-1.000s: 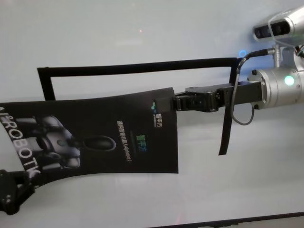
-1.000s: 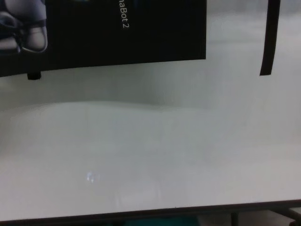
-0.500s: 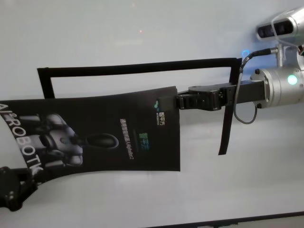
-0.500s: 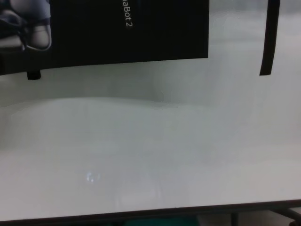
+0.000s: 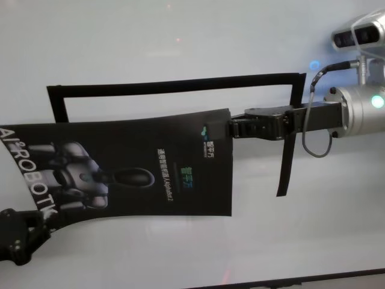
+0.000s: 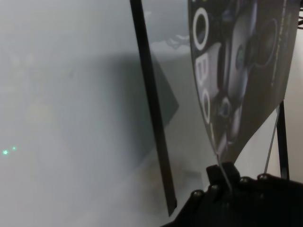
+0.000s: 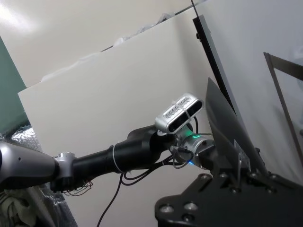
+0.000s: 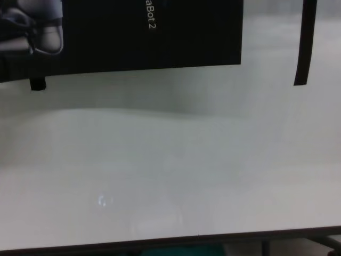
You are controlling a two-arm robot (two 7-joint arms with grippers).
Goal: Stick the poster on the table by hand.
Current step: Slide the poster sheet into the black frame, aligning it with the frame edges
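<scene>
The poster [image 5: 126,168], a black glossy sheet with a robot picture and white lettering, hangs curved just above the white table [image 5: 180,36]. My right gripper [image 5: 227,127] is shut on its right edge near the far corner. My left gripper [image 5: 33,224] is shut on its near left corner. In the left wrist view the poster [image 6: 236,71] rises from the left gripper [image 6: 222,176]. In the right wrist view the poster [image 7: 227,127] shows edge-on above the right gripper [image 7: 239,163]. The chest view shows the poster's near edge [image 8: 133,32] over the table [image 8: 170,160].
Narrow black tape strips lie on the table as an open frame: a far strip [image 5: 174,85], a left strip [image 5: 57,107] and a right strip [image 5: 287,150], whose end also shows in the chest view [image 8: 305,42]. The table's dark front edge [image 5: 301,280] is near.
The poster has shifted to the right, carried by both grippers. Its right edge now lies closer to the right tape strip. The right arm has drawn back to the right.
</scene>
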